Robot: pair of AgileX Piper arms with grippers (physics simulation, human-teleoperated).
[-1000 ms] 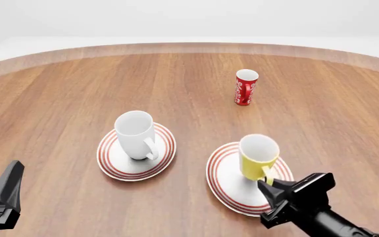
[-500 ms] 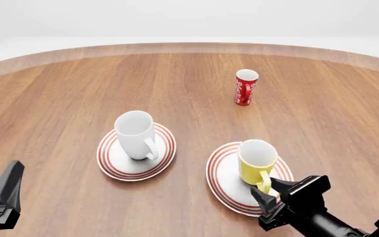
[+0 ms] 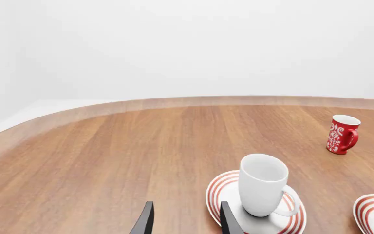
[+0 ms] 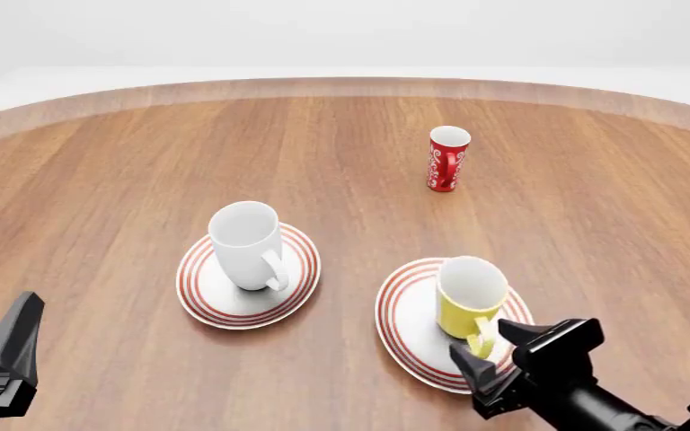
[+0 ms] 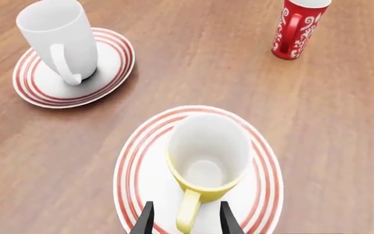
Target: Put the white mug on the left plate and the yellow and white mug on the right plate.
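Note:
The white mug [image 4: 247, 242] stands upright on the left plate [image 4: 201, 301]; it also shows in the left wrist view [image 3: 263, 184] and the right wrist view [image 5: 57, 39]. The yellow and white mug [image 4: 470, 294] stands upright on the right plate [image 4: 399, 316], with its handle toward me. My right gripper [image 4: 485, 345] is open, its fingers on either side of the yellow handle [image 5: 188, 214] with gaps showing. My left gripper [image 4: 4, 357] is open and empty, low at the near left, short of the left plate [image 3: 221, 187].
A red cup with white markings [image 4: 447, 159] stands upright farther back, right of centre, and shows in both wrist views [image 3: 342, 134] [image 5: 297, 27]. The wooden table's curved far edge [image 4: 345, 85] runs across the back.
The yellow mug came down from just above the right plate and now rests on it. My right gripper sank lower and its fingers spread off the handle. The left arm has not moved.

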